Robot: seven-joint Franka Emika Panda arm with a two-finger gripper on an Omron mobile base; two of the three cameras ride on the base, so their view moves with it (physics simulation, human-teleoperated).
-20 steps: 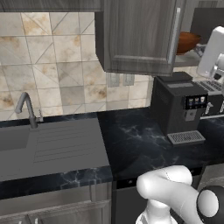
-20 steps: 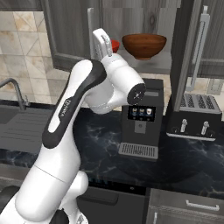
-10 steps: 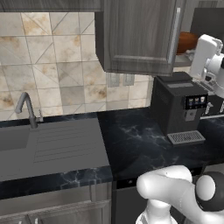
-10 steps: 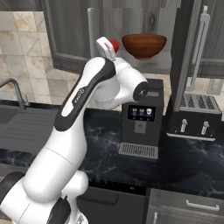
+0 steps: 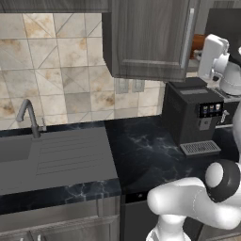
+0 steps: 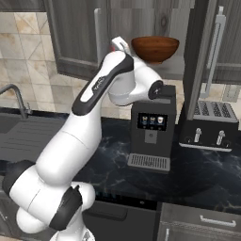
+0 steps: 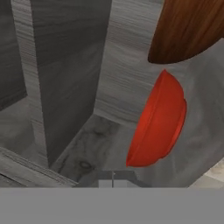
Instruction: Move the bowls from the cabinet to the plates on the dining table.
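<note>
1. Kitchen wall run: black marble counter [image 5: 141,155] under beige tile, grey sink [image 5: 28,157] with tap [image 5: 29,115] at left, coffee machine [image 6: 151,127] in the middle, toaster [image 6: 209,124] to its right.
2. Dark wood-grain cabinet [image 5: 150,37] above the counter, door swung open, long silver bar handle [image 5: 189,32] on it.
3. Brown bowl [image 6: 155,49] upright on the open cabinet shelf, directly above the coffee machine; sliver of it also seen past the door edge in left base view [image 5: 198,43].
4. Red bowl [image 7: 158,121] in hand view, on the same shelf floor, just beside the brown bowl [image 7: 189,28]; touching or apart, cannot tell. Appears tipped on edge there because of camera roll.
5. Small red patch [image 6: 117,47] at the end of the arm in right base view, likely the red bowl's rim; mostly hidden by the wrist.
6. Arm raised to shelf height, hand reaching into the open cabinet, left of the brown bowl in right base view.
7. Gripper [image 7: 113,183] fully closed, fingertips together at bottom of hand view, nothing between them. Just short of the red bowl, not touching it.
8. Both bowls in the cabinet, neither lifted.
</note>
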